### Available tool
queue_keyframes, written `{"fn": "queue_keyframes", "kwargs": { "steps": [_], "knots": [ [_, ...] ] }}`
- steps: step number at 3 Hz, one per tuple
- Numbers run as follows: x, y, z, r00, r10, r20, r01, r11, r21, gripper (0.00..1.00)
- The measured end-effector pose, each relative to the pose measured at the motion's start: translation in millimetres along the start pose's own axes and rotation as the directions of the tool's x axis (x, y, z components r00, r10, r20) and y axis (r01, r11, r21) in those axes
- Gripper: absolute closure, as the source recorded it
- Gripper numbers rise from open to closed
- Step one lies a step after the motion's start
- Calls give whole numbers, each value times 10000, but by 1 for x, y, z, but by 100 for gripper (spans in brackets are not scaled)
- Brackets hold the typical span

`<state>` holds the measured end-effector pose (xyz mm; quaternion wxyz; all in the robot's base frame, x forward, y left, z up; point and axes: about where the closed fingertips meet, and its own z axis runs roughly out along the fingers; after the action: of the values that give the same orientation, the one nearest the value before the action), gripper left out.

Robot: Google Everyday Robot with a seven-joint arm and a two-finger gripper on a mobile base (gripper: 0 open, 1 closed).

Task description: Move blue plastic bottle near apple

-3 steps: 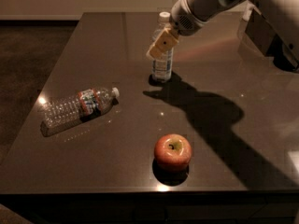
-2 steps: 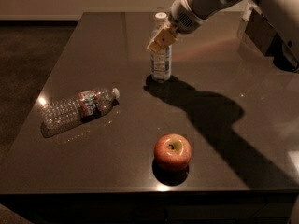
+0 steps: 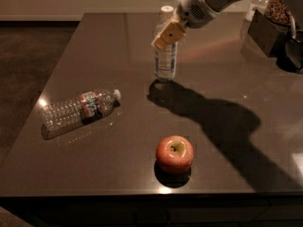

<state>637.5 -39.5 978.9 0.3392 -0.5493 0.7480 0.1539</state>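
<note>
The blue plastic bottle (image 3: pixel 165 60) is held upright just above the dark table (image 3: pixel 118 46) toward the back, its white cap (image 3: pixel 166 8) showing above my gripper. My gripper (image 3: pixel 168 34), on a white arm coming in from the upper right, is at the bottle's upper half and covers part of it. The red apple (image 3: pixel 174 153), with a yellowish patch round its stem, sits near the table's front edge, well in front of the bottle and apart from it.
A ribbed clear bottle (image 3: pixel 79 109) with a red-and-blue label lies on its side at the left. Dark containers (image 3: pixel 270 27) stand at the back right. The arm's shadow falls across the table's right half.
My gripper has closed on the blue plastic bottle and moved slightly up with it. The apple and the lying bottle have not moved.
</note>
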Motion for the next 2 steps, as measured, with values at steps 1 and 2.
{"fn": "queue_keyframes", "kwargs": {
  "steps": [1, 2],
  "knots": [
    [5, 24, -30, 9998, -168, 103, 171, 9993, -319, 100],
    [17, 51, -51, 9996, -274, 106, 281, 9971, -712, 100]
  ]
}}
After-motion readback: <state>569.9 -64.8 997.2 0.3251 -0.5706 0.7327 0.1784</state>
